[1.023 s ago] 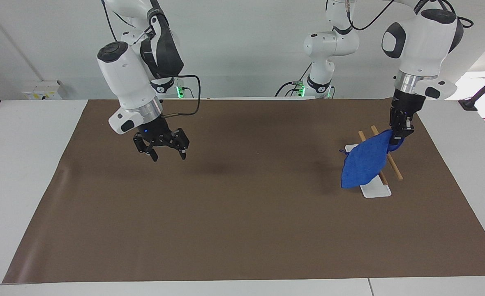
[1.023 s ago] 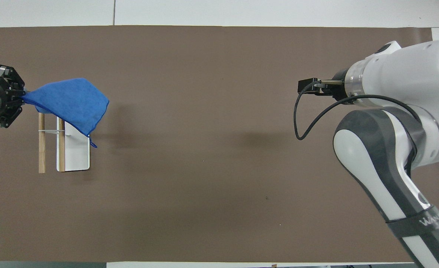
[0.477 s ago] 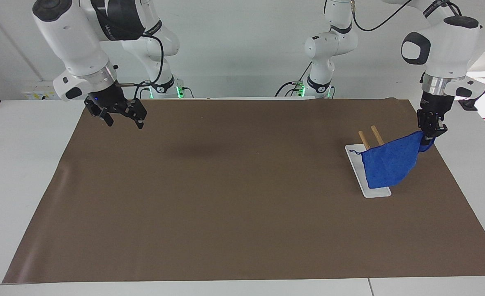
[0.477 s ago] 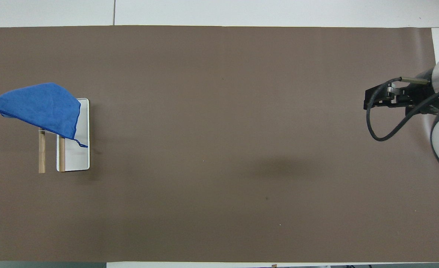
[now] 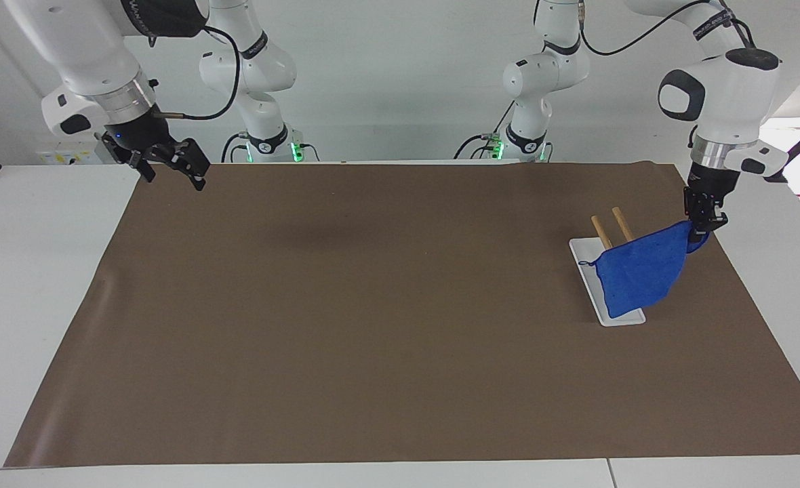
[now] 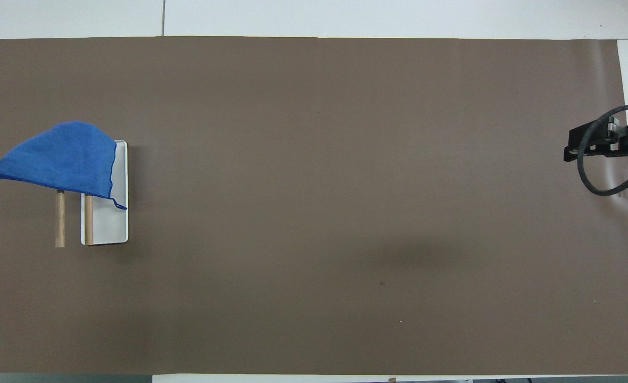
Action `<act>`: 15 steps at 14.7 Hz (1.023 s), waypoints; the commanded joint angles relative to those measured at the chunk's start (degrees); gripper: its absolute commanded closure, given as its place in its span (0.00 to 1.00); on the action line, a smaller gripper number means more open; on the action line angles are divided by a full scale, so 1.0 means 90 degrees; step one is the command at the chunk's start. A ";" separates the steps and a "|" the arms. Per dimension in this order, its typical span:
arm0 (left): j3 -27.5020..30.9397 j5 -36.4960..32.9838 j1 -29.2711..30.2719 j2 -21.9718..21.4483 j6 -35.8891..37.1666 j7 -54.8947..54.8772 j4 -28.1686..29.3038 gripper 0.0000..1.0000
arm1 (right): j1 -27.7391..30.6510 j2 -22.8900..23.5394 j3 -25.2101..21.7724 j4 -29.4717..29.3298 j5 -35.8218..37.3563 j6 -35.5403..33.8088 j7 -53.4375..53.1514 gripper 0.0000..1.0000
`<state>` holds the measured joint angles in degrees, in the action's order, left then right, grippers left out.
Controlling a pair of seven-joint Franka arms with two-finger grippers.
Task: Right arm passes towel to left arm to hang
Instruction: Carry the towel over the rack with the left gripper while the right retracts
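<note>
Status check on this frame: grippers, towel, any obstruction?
Left gripper shut on towel, which drapes over the rack. Right gripper open, waiting over the mat's corner. Nothing in the way.

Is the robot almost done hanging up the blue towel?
Nearly. The handover looks done: the left gripper pinches one corner of the towel, while the right gripper waits open and empty over the mat's corner. The towel now drapes over the wooden rack. What's left is letting go.
</note>
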<state>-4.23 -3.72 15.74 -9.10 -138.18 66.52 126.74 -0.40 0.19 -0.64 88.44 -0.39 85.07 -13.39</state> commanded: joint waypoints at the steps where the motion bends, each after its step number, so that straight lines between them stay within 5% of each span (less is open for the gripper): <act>1: -0.0047 -0.0075 0.0291 -0.0287 -0.0126 -0.0408 0.0477 1.00 | -0.0014 -0.0293 0.0002 0.0347 0.0170 -0.0029 0.0354 0.00; 12: -0.0057 -0.0036 0.0439 -0.0122 -0.0155 -0.0575 0.0976 1.00 | -0.0073 -0.0031 0.0100 -0.0247 0.0103 -0.0194 0.0433 0.00; 13: -0.0057 -0.0017 0.0409 -0.0083 -0.0155 -0.0575 0.0957 0.90 | -0.0073 -0.0050 0.0100 -0.0218 0.0102 -0.0204 0.0423 0.00; 14: -0.0057 -0.0007 0.0361 -0.0054 -0.0145 -0.0584 0.0889 0.01 | -0.0073 -0.0050 0.0100 -0.0218 0.0102 -0.0213 0.0423 0.00; 15: -0.0057 -0.0007 0.0312 0.0014 -0.0116 -0.0584 0.0743 0.00 | -0.0083 -0.0050 0.0100 -0.0218 0.0102 -0.0223 0.0423 0.00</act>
<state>-4.61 -3.71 19.12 -9.62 -138.33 62.05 134.32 -1.23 -0.43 0.07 86.89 -0.05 83.92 -10.83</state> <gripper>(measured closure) 0.912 0.000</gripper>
